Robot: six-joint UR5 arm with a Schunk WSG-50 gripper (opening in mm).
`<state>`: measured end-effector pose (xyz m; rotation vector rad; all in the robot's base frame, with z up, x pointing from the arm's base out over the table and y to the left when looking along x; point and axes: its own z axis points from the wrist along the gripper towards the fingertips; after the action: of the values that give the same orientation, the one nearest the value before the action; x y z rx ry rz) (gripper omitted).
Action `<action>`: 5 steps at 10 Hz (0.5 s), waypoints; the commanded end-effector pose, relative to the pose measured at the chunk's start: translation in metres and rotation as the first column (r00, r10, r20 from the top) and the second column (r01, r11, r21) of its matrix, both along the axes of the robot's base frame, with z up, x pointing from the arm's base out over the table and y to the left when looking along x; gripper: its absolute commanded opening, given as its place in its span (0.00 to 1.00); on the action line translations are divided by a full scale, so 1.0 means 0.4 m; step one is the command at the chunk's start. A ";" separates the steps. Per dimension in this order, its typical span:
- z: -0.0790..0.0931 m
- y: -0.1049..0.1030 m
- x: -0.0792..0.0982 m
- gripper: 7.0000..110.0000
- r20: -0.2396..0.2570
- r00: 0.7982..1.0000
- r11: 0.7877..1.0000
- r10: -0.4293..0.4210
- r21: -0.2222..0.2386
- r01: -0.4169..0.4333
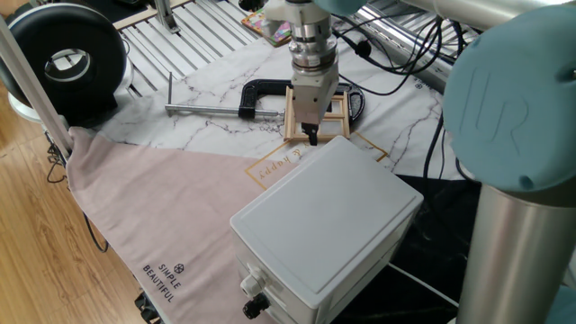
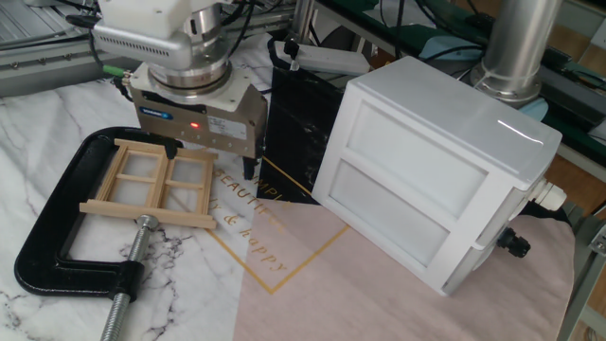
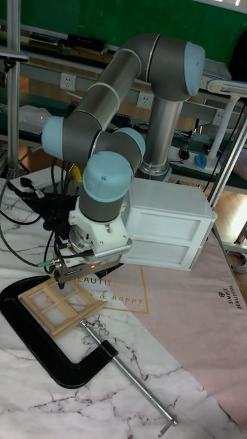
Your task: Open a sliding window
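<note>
Right now, one fixed view: sliding window (image 1: 326, 115) sits upper centre of frame, flat on the marble-print surface (image 1: 216, 117), inside the black C-clamp (image 1: 261, 92), w/ the big white box (image 1: 324, 225) just below it. Tool (image 1: 311, 135) points down over the window's lower edge, dark fingertip low near the frame bar; can't tell from here if it touches.

Other fixed view: window (image 2: 156, 182) at left of frame, clamp screw (image 2: 133, 260) pressing its near rail, so it looks pinned. Tool (image 2: 210, 161) hangs at the window's upper right edge; fingers spread wide, one fingertip (image 2: 171, 149) by the top rail, the other (image 2: 250, 170) off to the right over the cloth (image 2: 284, 284). Nothing pinched.

Tall fixed view: window (image 3: 58, 303) lower left, tilted in frame, tool (image 3: 86, 273) directly above its upper right side, arm and white box (image 3: 168, 230) behind.

Handling, my guess: thin light wood, stiff but fragile, crossbars could snap under hard push. Pane prob. slides w/ little force. Best contact is the pane's edge rail or a crossbar, pushed along the track, not down.
</note>
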<state>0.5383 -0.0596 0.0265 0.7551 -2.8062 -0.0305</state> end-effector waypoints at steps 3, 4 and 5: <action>-0.003 0.003 0.038 0.00 0.071 0.997 0.998 0.039 0.044 -0.042; 0.023 -0.004 0.028 0.00 0.078 0.995 0.995 0.055 0.084 -0.062; 0.044 -0.024 0.021 0.00 0.090 0.992 0.991 0.083 0.098 -0.091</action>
<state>0.5470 -0.0631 0.0298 0.8472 -2.8447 -0.0633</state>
